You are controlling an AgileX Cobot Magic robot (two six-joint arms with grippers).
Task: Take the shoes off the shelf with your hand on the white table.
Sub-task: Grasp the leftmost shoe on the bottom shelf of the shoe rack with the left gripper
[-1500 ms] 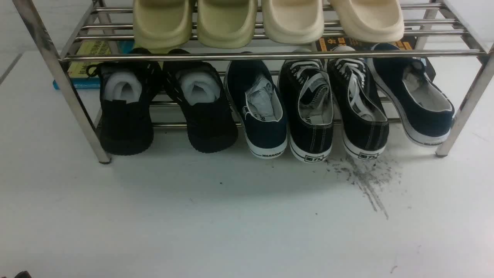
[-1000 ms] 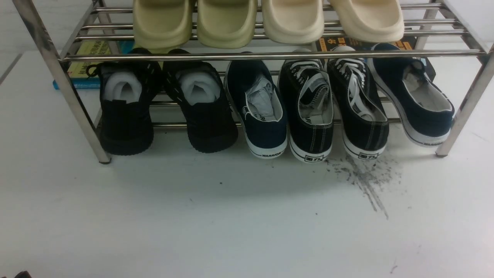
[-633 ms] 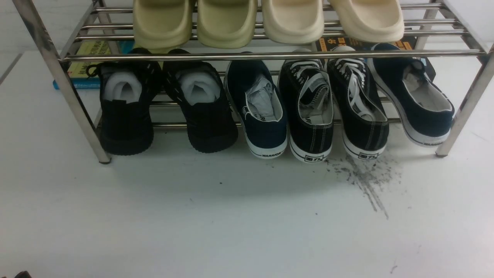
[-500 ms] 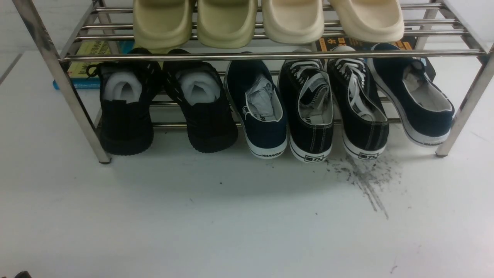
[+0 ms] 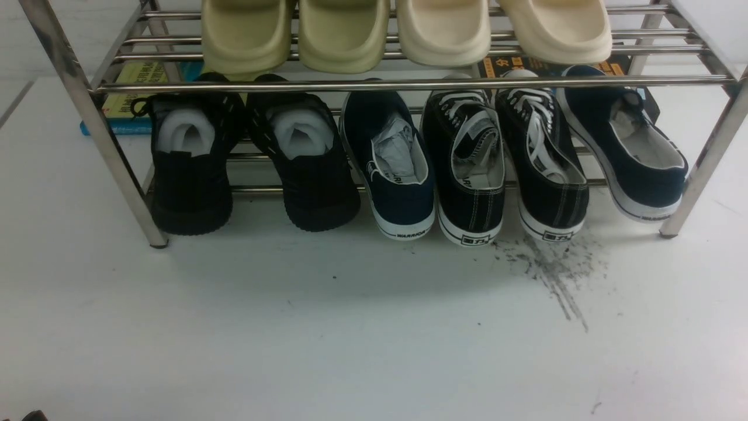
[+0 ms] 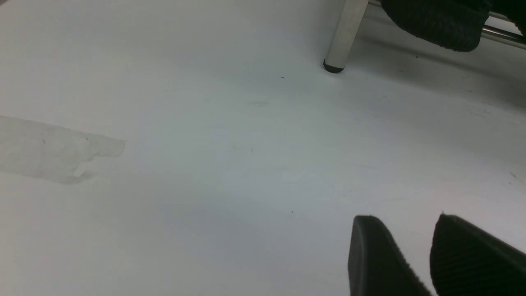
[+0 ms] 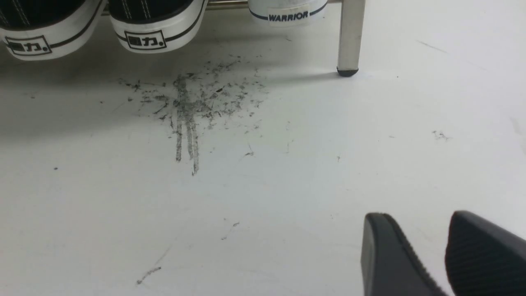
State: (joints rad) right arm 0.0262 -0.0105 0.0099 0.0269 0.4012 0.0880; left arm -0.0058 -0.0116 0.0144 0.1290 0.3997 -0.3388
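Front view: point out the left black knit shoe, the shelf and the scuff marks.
left black knit shoe (image 5: 190,196), front view, its heel.
shelf (image 5: 409,85), front view, upper front rail.
scuff marks (image 5: 552,263), front view, dense middle.

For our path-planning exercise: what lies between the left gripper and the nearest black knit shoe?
Only bare white table, seen in the left wrist view, separates the left gripper from the black knit shoe.

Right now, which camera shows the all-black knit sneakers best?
The front view: both black knit sneakers show almost whole on the lower tier of the shelf, at left. The left wrist view catches only a heel; the right wrist view shows none of them.
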